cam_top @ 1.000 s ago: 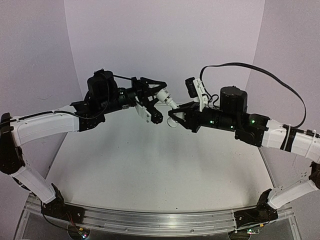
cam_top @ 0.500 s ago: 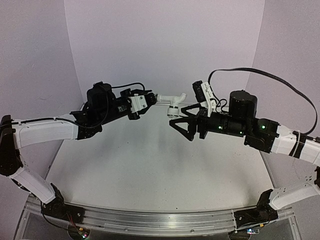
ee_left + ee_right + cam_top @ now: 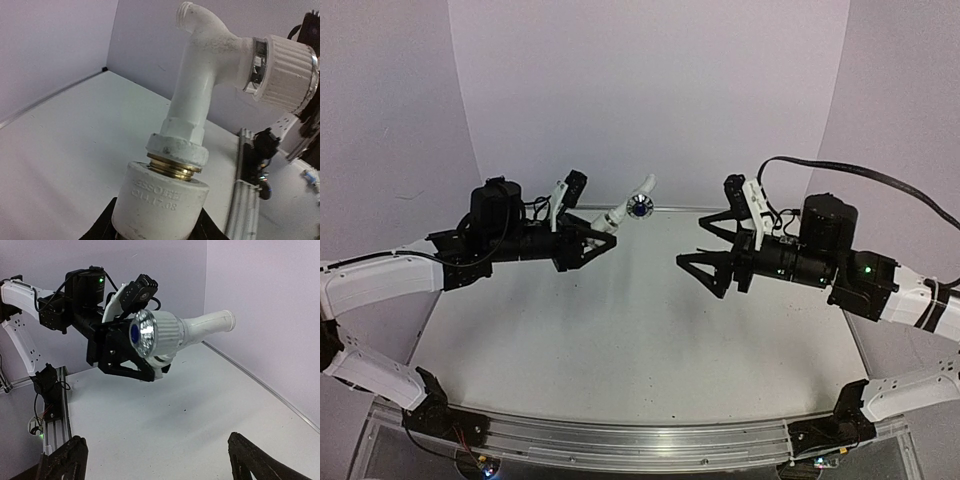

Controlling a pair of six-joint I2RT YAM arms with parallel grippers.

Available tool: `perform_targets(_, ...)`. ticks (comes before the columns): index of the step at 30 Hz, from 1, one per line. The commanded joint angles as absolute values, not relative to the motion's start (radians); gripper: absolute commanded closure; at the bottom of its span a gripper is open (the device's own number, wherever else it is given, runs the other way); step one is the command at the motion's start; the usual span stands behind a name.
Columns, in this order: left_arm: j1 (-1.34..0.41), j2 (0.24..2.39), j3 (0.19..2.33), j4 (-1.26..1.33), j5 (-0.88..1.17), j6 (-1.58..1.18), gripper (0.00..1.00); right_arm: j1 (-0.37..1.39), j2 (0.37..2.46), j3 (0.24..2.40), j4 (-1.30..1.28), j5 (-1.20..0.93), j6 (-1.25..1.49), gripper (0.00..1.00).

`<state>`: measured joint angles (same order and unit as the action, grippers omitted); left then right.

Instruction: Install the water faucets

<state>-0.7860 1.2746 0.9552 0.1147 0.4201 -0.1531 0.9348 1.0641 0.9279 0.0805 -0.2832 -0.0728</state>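
**Tap and Fitting Joined, Held Clear of the Table**

White tabletop point(image 3: 640, 340) below, lilac walls behind. Well above that surface, clamped in the left gripper point(image 3: 598, 242): the elbow fitting point(image 3: 160, 200), gripped low on its stubby body, apparently to leave the joint free. Screwed into its mouth, the tap point(image 3: 200, 95), with a thin band of brass thread showing between collar and fitting. Probably close to seated, though hard to say whether fully tight. Tilted up and away from the holding wrist, spout toward the back wall, ribbed knob point(image 3: 150, 335) with its blue centre turned toward the other side, presumably to offer something to turn. Facing it, well apart across the middle of the table, the right gripper point(image 3: 712, 272): jaws spread wide, grasping nothing, aimed squarely at the knob. Looks like either a gap between twists or the end of threading; cannot tell which.
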Motion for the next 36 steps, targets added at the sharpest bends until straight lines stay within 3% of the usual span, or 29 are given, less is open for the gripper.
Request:
perform_targets(1, -0.787, 1.242, 1.008, 0.030, 0.735, -0.567, 1.00, 0.938, 1.020, 0.919, 0.092, -0.347, -0.275, 0.02)
perform_targets(7, -0.802, 1.311, 0.973, 0.015, 1.088, -0.800, 1.00, 0.938, 1.042, 0.914, 0.085, -0.473, -0.661, 0.02)
perform_targets(18, -0.851, 1.289, 0.916, -0.060, 1.109, -0.785, 1.00, 0.938, 1.291, 1.085, 0.019, -0.634, -0.726, 0.02)
perform_targets(32, -0.853, 1.308, 0.937, -0.192, 1.063, -0.660, 1.00, 0.938, 1.413, 1.196, -0.112, -0.801, -0.597, 0.41)
perform_targets(36, -0.853, 1.301, 0.952, -0.211, 1.049, -0.638, 1.00, 0.939, 1.427, 1.204, -0.115, -0.832, -0.562, 0.48)
